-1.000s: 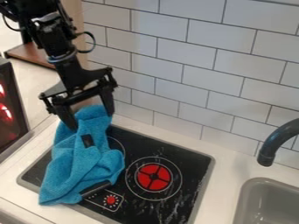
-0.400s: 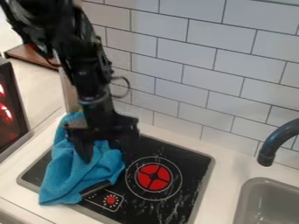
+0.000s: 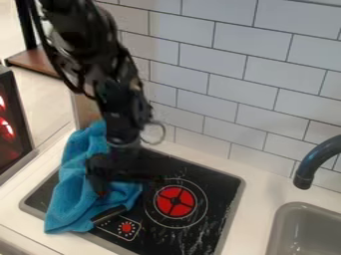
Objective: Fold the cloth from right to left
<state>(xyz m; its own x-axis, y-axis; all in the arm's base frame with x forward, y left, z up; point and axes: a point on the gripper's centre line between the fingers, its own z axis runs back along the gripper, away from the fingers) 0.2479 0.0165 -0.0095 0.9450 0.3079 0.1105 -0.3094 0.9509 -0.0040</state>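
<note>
The black gripper (image 3: 128,186) hangs low over the left part of the stove, in front of the cloth's right side. It is open, its left finger against or just above the blue fabric and its right one over the dark stove top. The blue cloth (image 3: 71,196) lies rumpled along the stove's left side, running from the back edge to the front left corner and over onto the counter. The gripper covers part of its right middle, and whether the left finger touches it I cannot tell.
The black stove top (image 3: 218,199) has a red burner (image 3: 175,201) right of the cloth and a red knob (image 3: 126,227) near its front. A grey sink (image 3: 303,234) with a dark faucet (image 3: 311,164) stands at the right. A tiled wall (image 3: 226,94) rises behind.
The gripper has come down and to the right, from above the cloth's back end to its right side. It has stayed open, and the cloth looks unmoved.
</note>
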